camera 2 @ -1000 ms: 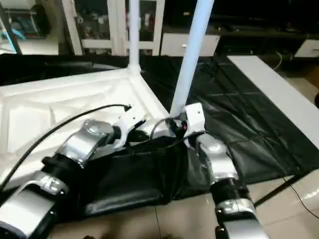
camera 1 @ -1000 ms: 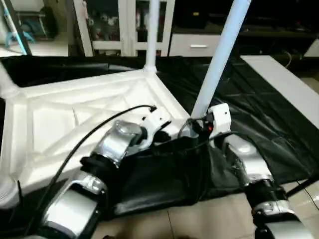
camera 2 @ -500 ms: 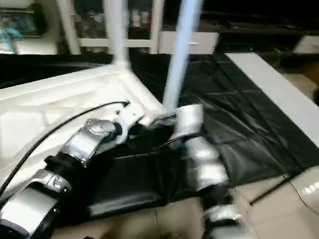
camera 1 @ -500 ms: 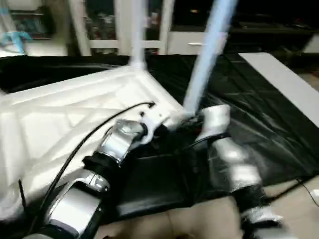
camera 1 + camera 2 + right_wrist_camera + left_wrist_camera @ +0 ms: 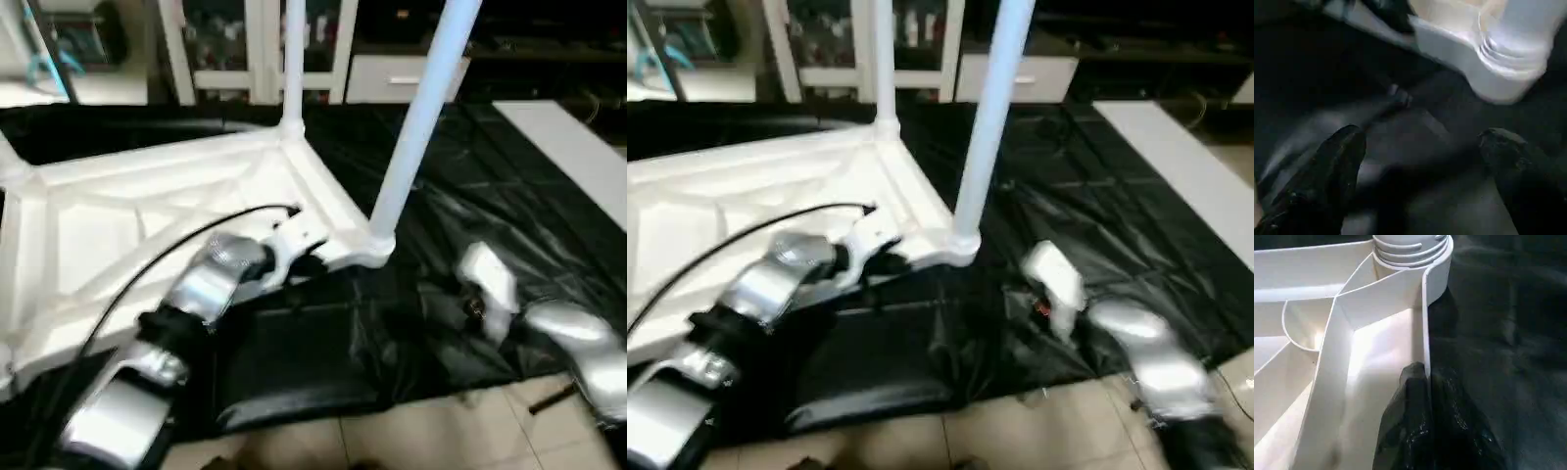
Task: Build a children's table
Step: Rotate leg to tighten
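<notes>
Pinching the thin side rim of the children's table top (image 5: 167,211), our left end effector (image 5: 1422,382) is closed tight on the wall just short of the corner socket, which we judge is meant to stop the upturned top sliding on the black-clothed surface (image 5: 509,196). The top lies ribs-up, directly ahead of that end effector. A leg (image 5: 416,117) stands upright in the socket beyond the left fingertips, threads seated at its base; another leg (image 5: 292,59) rises at the far corner. Our right end effector (image 5: 1420,142) hangs just beside that near corner, over the cloth, fingers spread wide and holding nothing, apparently leaving the leg to stand on its own.
</notes>
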`<state>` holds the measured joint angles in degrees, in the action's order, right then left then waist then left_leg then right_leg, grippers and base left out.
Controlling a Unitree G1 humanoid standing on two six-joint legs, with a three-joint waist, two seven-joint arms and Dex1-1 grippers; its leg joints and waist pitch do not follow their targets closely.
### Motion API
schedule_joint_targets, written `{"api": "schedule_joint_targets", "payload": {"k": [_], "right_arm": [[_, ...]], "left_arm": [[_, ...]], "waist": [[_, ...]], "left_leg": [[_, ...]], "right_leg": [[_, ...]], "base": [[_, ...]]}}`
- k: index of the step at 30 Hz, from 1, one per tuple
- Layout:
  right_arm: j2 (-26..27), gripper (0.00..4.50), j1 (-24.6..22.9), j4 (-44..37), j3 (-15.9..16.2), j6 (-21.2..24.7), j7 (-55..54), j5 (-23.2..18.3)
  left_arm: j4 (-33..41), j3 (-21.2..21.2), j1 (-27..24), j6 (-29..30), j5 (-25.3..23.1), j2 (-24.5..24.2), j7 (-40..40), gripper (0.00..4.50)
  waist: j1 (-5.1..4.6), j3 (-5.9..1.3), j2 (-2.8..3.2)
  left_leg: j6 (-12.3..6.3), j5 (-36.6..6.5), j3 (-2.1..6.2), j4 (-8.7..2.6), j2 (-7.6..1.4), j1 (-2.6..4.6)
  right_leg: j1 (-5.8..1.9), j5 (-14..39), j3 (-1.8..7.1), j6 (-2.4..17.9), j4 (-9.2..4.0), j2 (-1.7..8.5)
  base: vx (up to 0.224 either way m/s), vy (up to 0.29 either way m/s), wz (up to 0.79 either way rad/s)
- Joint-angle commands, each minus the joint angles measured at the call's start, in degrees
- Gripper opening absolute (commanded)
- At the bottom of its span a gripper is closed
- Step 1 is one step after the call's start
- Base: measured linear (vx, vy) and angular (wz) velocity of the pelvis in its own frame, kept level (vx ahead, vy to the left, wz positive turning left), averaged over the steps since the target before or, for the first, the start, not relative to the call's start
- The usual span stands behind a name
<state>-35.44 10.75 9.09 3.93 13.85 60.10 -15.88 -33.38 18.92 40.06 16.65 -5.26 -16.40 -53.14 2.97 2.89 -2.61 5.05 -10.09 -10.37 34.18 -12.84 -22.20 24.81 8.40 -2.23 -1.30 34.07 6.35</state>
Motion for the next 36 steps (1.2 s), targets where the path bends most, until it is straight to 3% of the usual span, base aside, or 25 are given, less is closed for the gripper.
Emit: {"api": "schedule_joint_targets", "payload": {"k": [1,3,7,9,11,13,21,24,26,31,32,36], "right_arm": [[0.2,4.36,1.0,-1.3,-1.8,0.0,-0.1,-1.3],[0.3,4.46,1.3,-0.9,-2.2,-0.2,-0.3,-1.5],[-0.3,4.46,2.3,-1.6,-2.3,1.5,3.3,-3.8],[-0.5,4.46,3.1,-1.2,-1.3,1.5,4.5,-3.7],[-0.4,4.46,4.4,0.3,-0.3,0.8,5.1,-2.5],[-0.2,4.46,5.7,1.8,0.6,-0.3,5.9,-1.6],[1.7,4.46,11.2,9.4,3.9,-2.6,10.7,-0.1],[3.5,4.11,14.2,14.6,5.2,-5.9,10.5,2.0],[4.1,3.99,15.4,16.6,5.5,-6.9,10.6,2.5],[5.7,3.63,17.9,22.0,6.3,-9.7,11.0,3.9],[6.2,3.37,18.5,23.5,6.3,-10.5,11.2,4.2],[6.5,3.19,18.9,25.2,6.9,-12.1,12.3,4.8]], "left_arm": [[1.8,2.0,-1.1,-1.5,0.8,-0.3,-4.4,0.0],[2.6,2.2,-1.6,-1.3,1.5,-0.8,-6.2,0.0],[5.9,4.1,-3.1,-2.9,3.8,-3.7,-15.7,0.0],[7.1,5.1,-3.7,-3.5,4.5,-4.6,-19.4,0.0],[7.9,5.3,-4.0,-2.4,5.0,-4.7,-20.4,0.0],[8.0,5.5,-4.0,-2.2,4.7,-4.5,-20.2,0.0],[9.0,5.8,-4.6,-2.8,4.3,-5.1,-21.1,0.0],[8.5,5.8,-4.3,-3.1,4.2,-5.3,-21.1,0.0],[8.4,5.8,-4.2,-3.1,4.2,-5.3,-21.0,0.0],[7.8,6.1,-4.0,-3.4,4.0,-5.3,-20.9,0.0],[7.7,6.1,-4.0,-3.4,4.0,-5.2,-20.9,0.0],[7.5,6.2,-4.0,-3.5,3.9,-5.3,-20.9,0.0]], "waist": [[-0.02,-3.67,-0.28],[-0.33,-3.78,-0.31],[-0.18,-3.81,-0.1],[0.16,-3.91,-0.48],[0.76,-3.96,-0.52],[0.85,-4.02,-0.55],[1.13,-4.15,-0.72],[1.01,-4.25,-0.88],[0.99,-4.21,-0.81],[1.25,-4.39,-0.43],[1.08,-4.47,-0.56],[1.11,-4.33,-0.53]], "left_leg": [[-2.93,-16.9,-0.5,-4.38,0.34,0.3],[-2.26,-18.1,-0.5,-4.36,0.27,0.74],[-2.53,-18.2,-0.61,-4.39,0.04,1.01],[-2.71,-16.9,-0.68,-4.34,-0.04,1.05],[-2.87,-15.2,-0.87,-4.18,-0.15,1.38],[-2.92,-13.6,-0.8,-4.24,-0.11,0.98],[-3.35,-12.2,-1.02,-3.88,0.03,1.03],[-3.32,-11.0,-1.05,-3.77,0.14,0.94],[-3.12,-11.7,-1.09,-3.77,0.11,1.04],[-3.54,-10.1,-1.12,-3.65,0.15,1.14],[-3.64,-10.2,-1.17,-3.56,0.19,1.09],[-3.19,-12.0,-1.09,-3.68,0.13,1.16]], "right_leg": [[-3.26,20.7,0.55,9.1,-4.32,0.6],[-2.86,21.6,0.53,9.0,-4.57,0.51],[-2.63,18.3,0.68,10.9,-4.22,0.32],[-2.73,16.3,0.69,11.6,-3.89,0.37],[-2.58,14.4,0.76,12.4,-3.47,0.45],[-2.96,12.8,0.68,12.7,-3.07,0.47],[-3.1,12.0,0.73,12.9,-2.94,0.63],[-3.14,11.0,0.69,13.3,-2.71,0.55],[-3.07,11.9,0.68,13.3,-2.84,0.57],[-3.27,8.5,0.7,14.2,-2.39,0.44],[-3.25,8.3,0.69,14.5,-2.34,0.43],[-3.3,10.3,0.69,14.2,-2.59,0.44]], "base": [[0.0,0.0,0.0],[0.0,0.0,0.0],[0.0,0.0,0.0],[0.0,0.0,0.0],[0.0,0.0,0.0],[0.0,0.0,0.0],[0.0,0.0,0.0],[0.0,0.0,0.0],[0.0,0.0,0.0],[0.0,0.0,0.0],[0.0,0.0,0.0],[0.0,0.0,0.0]]}}
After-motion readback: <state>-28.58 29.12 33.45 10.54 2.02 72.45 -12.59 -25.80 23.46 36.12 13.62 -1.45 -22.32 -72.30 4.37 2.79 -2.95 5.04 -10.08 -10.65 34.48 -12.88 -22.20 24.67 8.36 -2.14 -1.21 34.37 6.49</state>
